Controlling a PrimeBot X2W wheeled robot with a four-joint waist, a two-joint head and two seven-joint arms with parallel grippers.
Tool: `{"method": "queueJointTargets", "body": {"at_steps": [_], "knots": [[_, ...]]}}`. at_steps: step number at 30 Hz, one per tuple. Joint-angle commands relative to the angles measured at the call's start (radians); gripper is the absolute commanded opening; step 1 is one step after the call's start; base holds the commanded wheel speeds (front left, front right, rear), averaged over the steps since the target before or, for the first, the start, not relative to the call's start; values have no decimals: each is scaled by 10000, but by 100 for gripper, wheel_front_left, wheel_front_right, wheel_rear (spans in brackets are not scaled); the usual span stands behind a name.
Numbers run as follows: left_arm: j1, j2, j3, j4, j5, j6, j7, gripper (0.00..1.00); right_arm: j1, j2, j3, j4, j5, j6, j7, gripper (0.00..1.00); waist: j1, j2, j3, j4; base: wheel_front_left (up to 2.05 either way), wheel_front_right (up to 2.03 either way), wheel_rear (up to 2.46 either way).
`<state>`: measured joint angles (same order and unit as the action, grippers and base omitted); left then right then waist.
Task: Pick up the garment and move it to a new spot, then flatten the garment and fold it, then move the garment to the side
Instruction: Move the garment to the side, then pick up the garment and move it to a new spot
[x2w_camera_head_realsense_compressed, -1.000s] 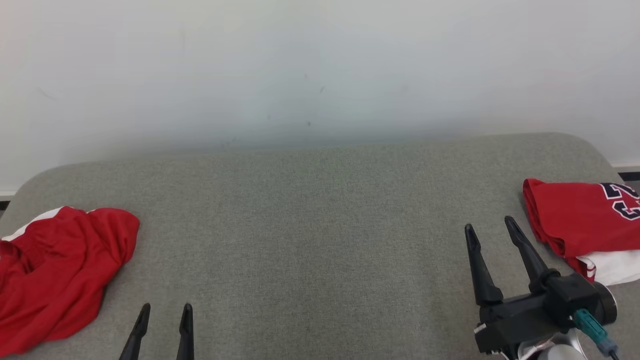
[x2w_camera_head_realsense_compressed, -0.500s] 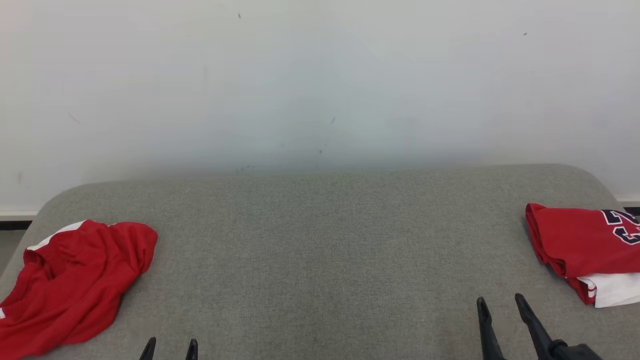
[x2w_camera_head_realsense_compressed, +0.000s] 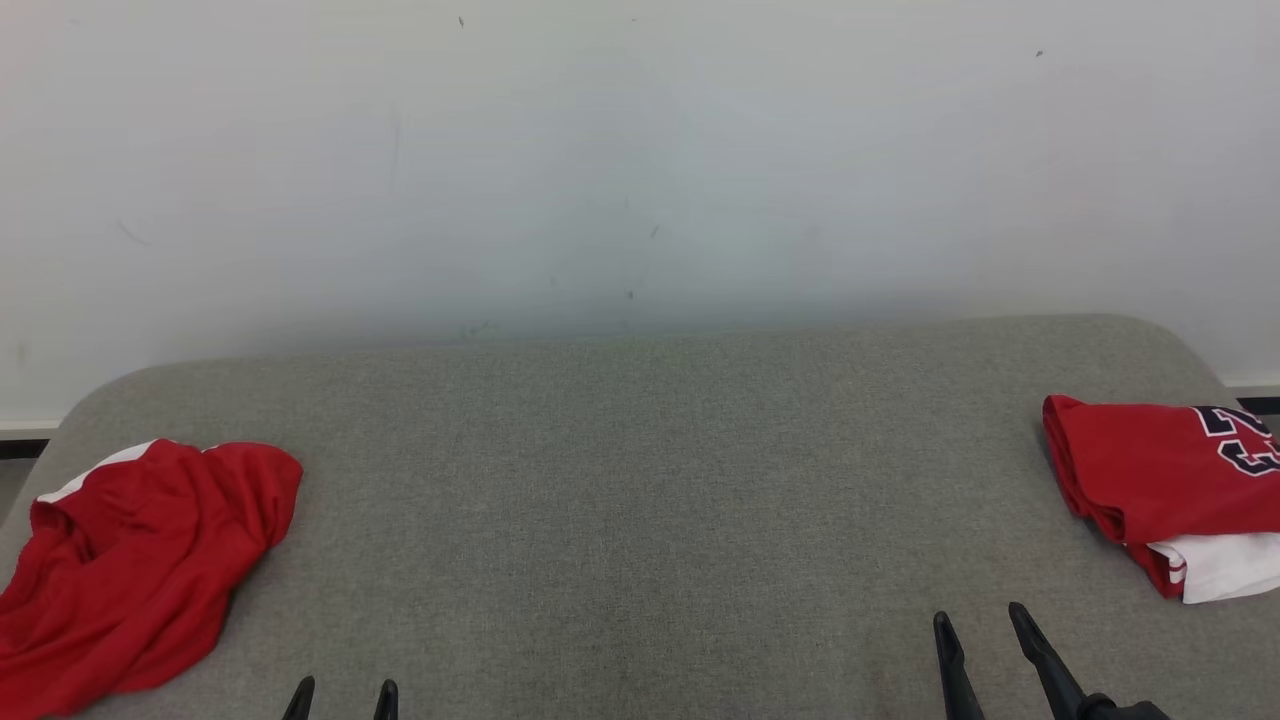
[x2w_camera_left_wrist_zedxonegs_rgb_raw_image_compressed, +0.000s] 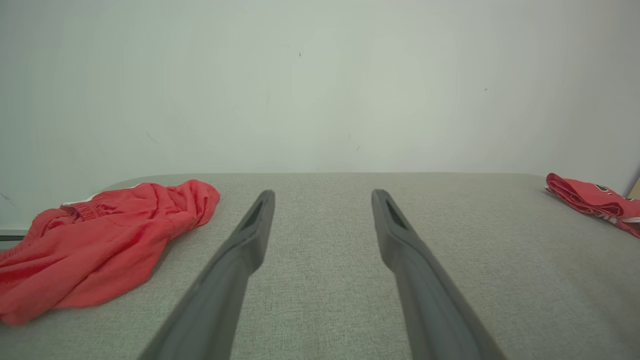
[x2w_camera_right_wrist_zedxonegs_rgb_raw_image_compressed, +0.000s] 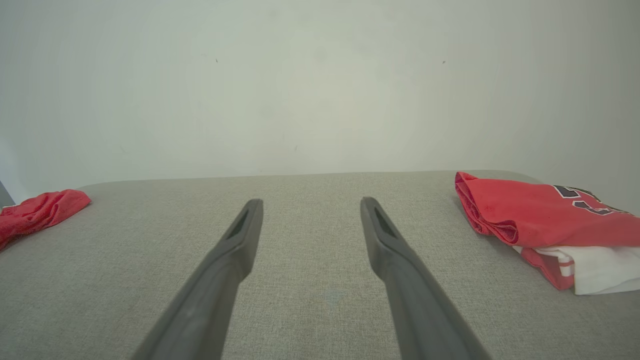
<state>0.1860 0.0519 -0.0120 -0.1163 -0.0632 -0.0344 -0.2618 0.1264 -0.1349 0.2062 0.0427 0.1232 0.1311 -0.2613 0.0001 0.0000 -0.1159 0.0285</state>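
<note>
A: Pictured at the left end of the grey padded table (x2w_camera_head_realsense_compressed: 640, 500): crumpled red garment (x2w_camera_head_realsense_compressed: 140, 570), heaped loosely, white trim showing along its far edge.

B: Held?

A: Lying loose, well apart from the left gripper (x2w_camera_head_realsense_compressed: 344, 697), low at the near edge, jaws spread wide, holding nothing.

B: And across on the right?

A: Same pose for the right gripper (x2w_camera_head_realsense_compressed: 980, 622): jaws parted, gripping nothing, dark fingers pointing toward the pale wall (x2w_camera_head_realsense_compressed: 640, 150). Beyond it and to its right, near the table's right end, folded red jersey (x2w_camera_head_realsense_compressed: 1150, 470) with dark numerals, resting on a folded white-and-red layer (x2w_camera_head_realsense_compressed: 1225, 565).

B: Touching the gripper?

A: Near, yet apart. Piles at opposite ends of the table.
</note>
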Motion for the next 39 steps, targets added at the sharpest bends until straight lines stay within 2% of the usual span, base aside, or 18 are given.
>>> {"method": "queueJointTargets", "body": {"at_steps": [1,17,26,39], "knots": [[34,-14,12,49,15,1,-40,100,-72,47,-15,1,54,-7,-45,100,-1,0,18,13,0,0,0],[-43,-14,31,112,54,142,-40,100,-302,46,-54,-9,-8,-7,-45,100,-1,0,143,-35,0,0,0],[-122,-12,-22,114,-227,-8,-40,100,-298,61,-72,5,47,-7,-45,100,-1,0,239,-5,0,0,0],[-259,-12,30,68,-354,187,-40,100,-521,93,277,145,194,-7,-45,100,-1,0,474,745,0,0,0]]}}
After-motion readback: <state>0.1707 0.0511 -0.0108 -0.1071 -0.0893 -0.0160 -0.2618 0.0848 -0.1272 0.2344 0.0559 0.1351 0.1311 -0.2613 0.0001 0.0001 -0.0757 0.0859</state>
